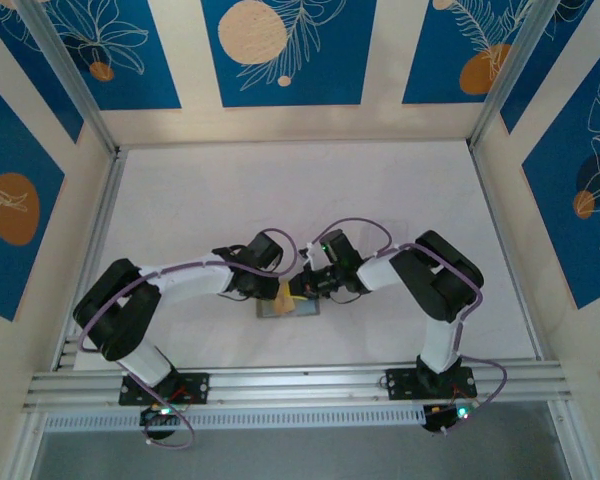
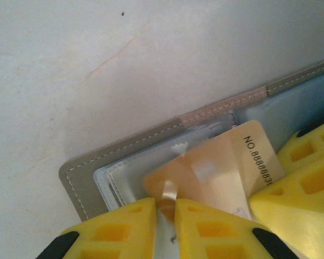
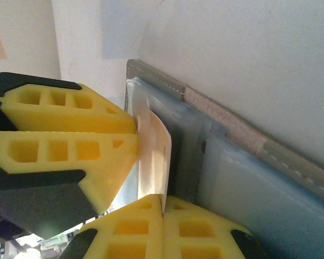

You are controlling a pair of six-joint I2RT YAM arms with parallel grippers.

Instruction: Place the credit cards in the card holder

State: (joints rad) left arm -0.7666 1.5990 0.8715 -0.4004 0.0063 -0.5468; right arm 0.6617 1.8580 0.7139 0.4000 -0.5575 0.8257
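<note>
Card holder [image 2: 78,181] lies open and flat on the white table [image 2: 70,81], between the two arms, bluish-grey inside up; one tan credit card [image 2: 221,172] stands tilted over it, its lower corner at the mouth of a clear pocket [image 2: 143,164]; not seated yet.

Right gripper [image 3: 163,208] fingers are pressed together on the card's edge; left gripper [image 2: 166,208] fingers are nearly together with a thin strip of pocket film between them, looks like a pinch on the pocket lip.

Step in hand, by my read: slide the card into the pocket. To do it well: left holds the lip up and the holder down; right lowers the card angle to match the slot, leads with the corner, pushes along the pocket; too steep risks buckling the film or dragging the holder.

Writing: card reads "NO" then a run of 8s, the end hidden by a right finger; no brand legible.
</note>
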